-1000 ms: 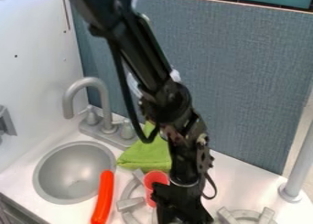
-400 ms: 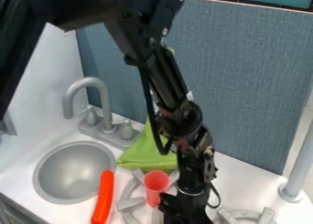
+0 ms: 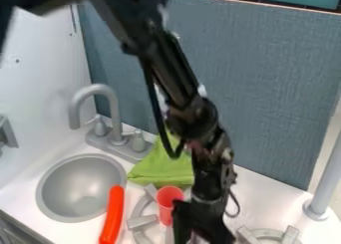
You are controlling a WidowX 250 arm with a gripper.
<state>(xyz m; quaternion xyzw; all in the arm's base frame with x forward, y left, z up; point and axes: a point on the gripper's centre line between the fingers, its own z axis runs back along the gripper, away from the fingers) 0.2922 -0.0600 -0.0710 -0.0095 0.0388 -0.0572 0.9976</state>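
The black gripper [image 3: 203,227] hangs low over the counter at the bottom centre, just right of a red cup [image 3: 168,198]; its fingertips run toward the bottom edge, and what lies between them is hidden. The cup stands on the left stove burner [image 3: 141,222]. Left of the burner, an orange-red sausage-shaped toy [image 3: 113,215] lies beside the sink. Behind the cup a green cloth [image 3: 160,166] lies crumpled, partly covered by the arm.
A round grey sink [image 3: 73,188] with a grey faucet [image 3: 96,90] is at the left. A second burner [image 3: 269,234] sits at the bottom right, near a grey post [image 3: 323,183]. The blue-grey back panel [image 3: 266,88] rises behind the counter.
Over the last second the arm has shifted, first right and then slightly back left. The cup, cloth and orange-red toy are where they were.
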